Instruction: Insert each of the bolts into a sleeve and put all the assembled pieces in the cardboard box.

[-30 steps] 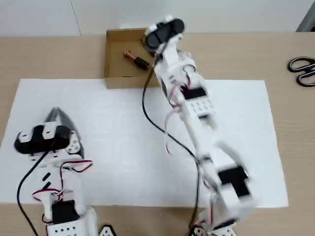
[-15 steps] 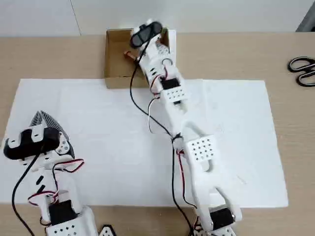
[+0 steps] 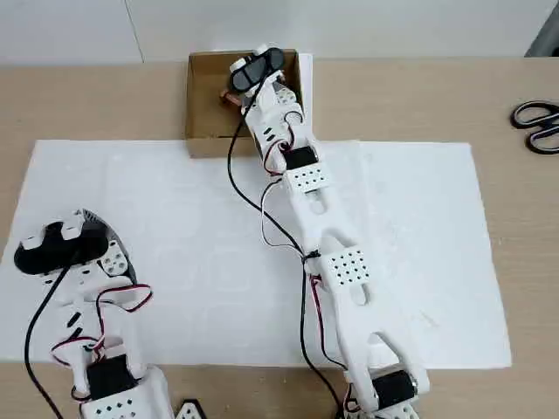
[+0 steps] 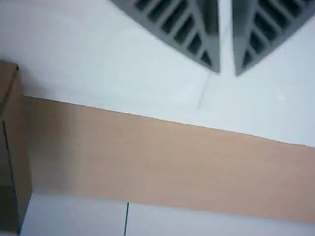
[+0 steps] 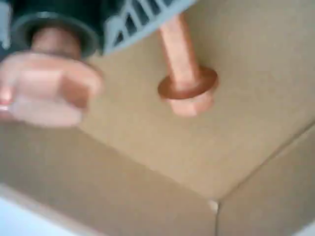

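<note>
My right arm stretches across the paper into the cardboard box, its gripper low inside. In the right wrist view a grey ribbed finger holds a copper bolt pushed through a black sleeve, close to the lens and blurred. Another copper bolt lies on the box floor just beyond, its shaft running under the finger; its head also peeks out as the bolt. My left gripper hangs over the white paper at the near left, its grey fingers almost touching with nothing between them.
A white paper sheet covers most of the wooden table. Scissors lie at the far right edge. In the left wrist view the box corner stands at the frame edge beyond the paper.
My right arm swung left and stretched out, carrying its gripper from the box's right wall to over the box floor. The left gripper shifted slightly over the paper.
</note>
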